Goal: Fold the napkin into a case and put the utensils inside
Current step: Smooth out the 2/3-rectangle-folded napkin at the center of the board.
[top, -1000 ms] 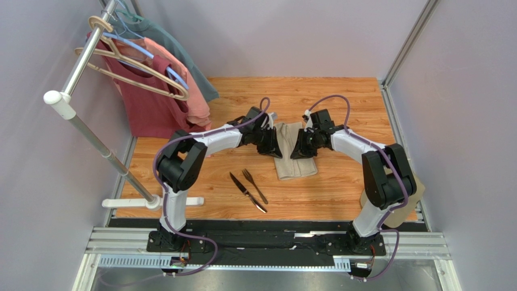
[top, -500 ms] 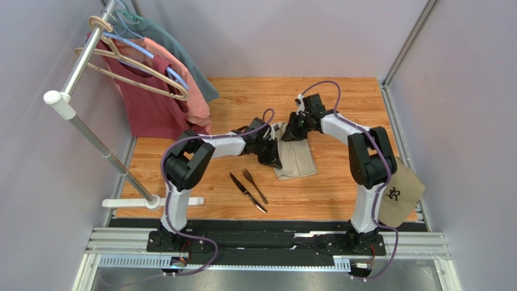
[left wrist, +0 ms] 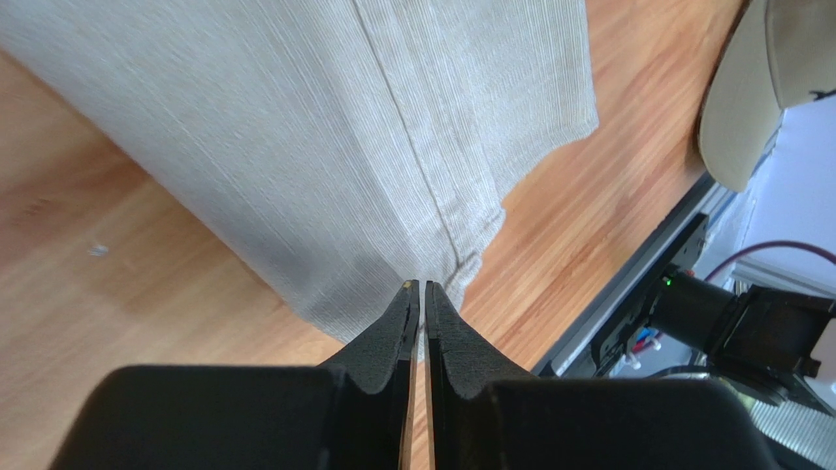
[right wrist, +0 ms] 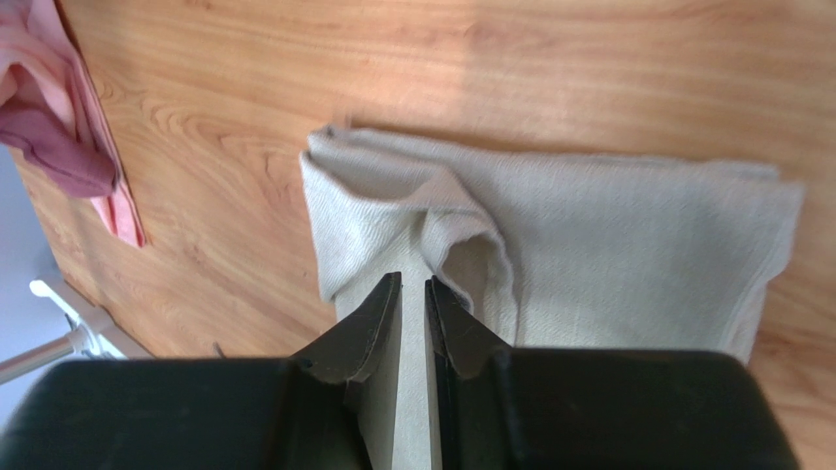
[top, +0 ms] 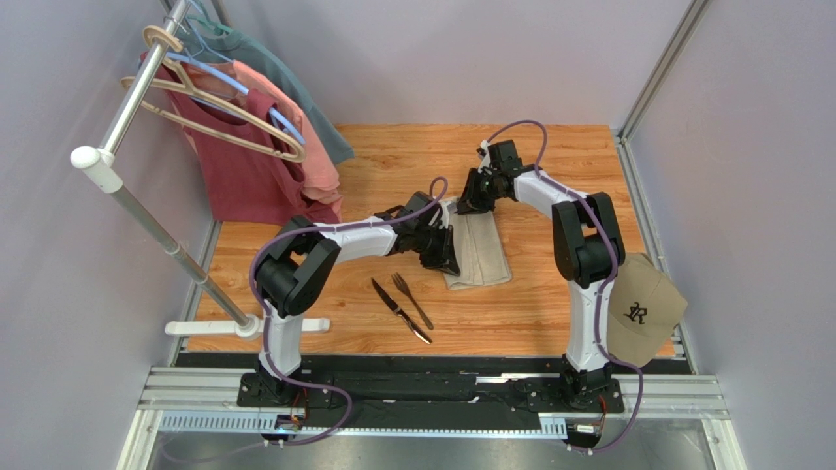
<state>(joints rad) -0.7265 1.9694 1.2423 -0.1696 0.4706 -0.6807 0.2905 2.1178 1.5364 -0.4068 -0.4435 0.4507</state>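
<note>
The beige napkin (top: 486, 255) lies folded into a narrow strip on the wooden table. In the left wrist view the napkin (left wrist: 324, 147) lies flat, and my left gripper (left wrist: 423, 284) is shut with its tips at the hem by the near-left corner. From above, that left gripper (top: 447, 258) sits over the strip's left edge. My right gripper (top: 468, 203) is at the far end of the strip. There it (right wrist: 413, 279) is nearly shut beside a raised fold of the napkin (right wrist: 608, 225). The dark fork (top: 413, 300) and knife (top: 400, 310) lie side by side, nearer and left of the napkin.
A tan cap (top: 643, 313) with a dark logo rests at the table's near right corner, and shows as the cap (left wrist: 756, 88) in the left wrist view. Red and pink shirts (top: 265, 147) hang from a rack pole (top: 147, 225) on the left. Grey walls close in both sides.
My right gripper has moved from the napkin's middle to its far end, which uncovers the cap. My left gripper has slid nearer along the napkin's left edge. The utensils have not moved.
</note>
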